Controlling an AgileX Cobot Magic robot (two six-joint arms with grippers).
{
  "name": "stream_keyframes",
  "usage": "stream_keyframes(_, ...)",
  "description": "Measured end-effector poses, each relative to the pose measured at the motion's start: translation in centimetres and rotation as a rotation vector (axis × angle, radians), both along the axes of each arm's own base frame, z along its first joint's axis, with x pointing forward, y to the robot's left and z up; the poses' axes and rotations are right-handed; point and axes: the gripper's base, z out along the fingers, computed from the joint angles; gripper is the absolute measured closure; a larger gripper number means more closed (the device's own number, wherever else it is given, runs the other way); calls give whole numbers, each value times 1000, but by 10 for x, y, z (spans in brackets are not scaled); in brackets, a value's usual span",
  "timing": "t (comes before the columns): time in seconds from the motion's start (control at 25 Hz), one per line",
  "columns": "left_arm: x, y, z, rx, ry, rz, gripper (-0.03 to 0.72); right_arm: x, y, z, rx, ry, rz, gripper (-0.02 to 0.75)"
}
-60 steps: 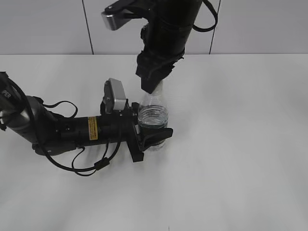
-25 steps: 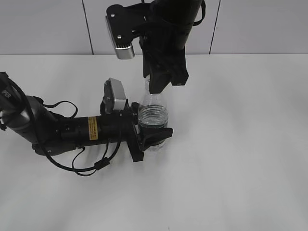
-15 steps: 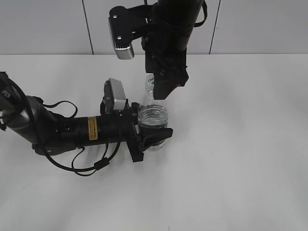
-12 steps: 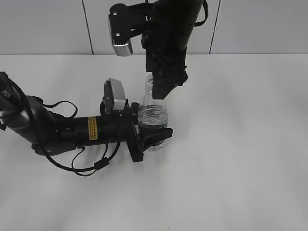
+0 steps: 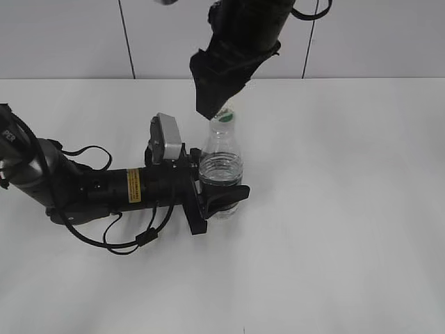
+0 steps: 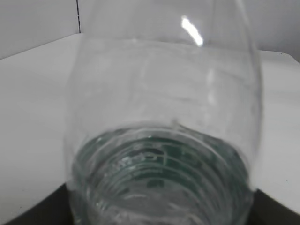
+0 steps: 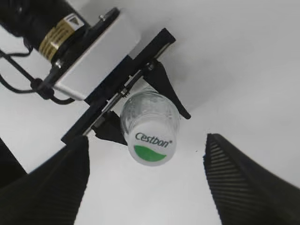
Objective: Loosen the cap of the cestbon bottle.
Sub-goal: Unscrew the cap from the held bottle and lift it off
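Cestbon bottle (image 5: pixel 221 174) stands upright on the white table (image 5: pixel 334 209), clamped at its lower body by the left gripper (image 5: pixel 221 196), whose arm lies flat along the table. Left wrist view: clear ribbed wall and green label band fill the frame. The cap (image 7: pixel 153 145) is on the neck, "Cestbon" lettering and green patch facing up. Right gripper (image 7: pixel 146 176) hangs above the cap, fingers (image 7: pixel 236 176) spread wide, touching nothing.

White table (image 5: pixel 348 229) with the upright cestbon bottle (image 5: pixel 221 174) and left arm (image 5: pixel 90 188) on it.
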Motion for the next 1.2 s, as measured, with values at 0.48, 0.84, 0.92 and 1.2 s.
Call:
stream_keyframes(0.48, 0, 0, 0, 0, 0, 0, 281, 2, -6, 5, 46, 100, -488, 158)
stream_keyframes(0.84, 0, 0, 0, 0, 0, 0, 281, 0, -4, 5, 72, 137, -522, 158)
stream_keyframes(0.92, 0, 0, 0, 0, 0, 0, 281, 1, -3, 2, 67, 140, -524, 158)
stream_keyframes(1.2, 0, 0, 0, 0, 0, -1, 281, 5, 5, -18, 29, 168, -512, 158)
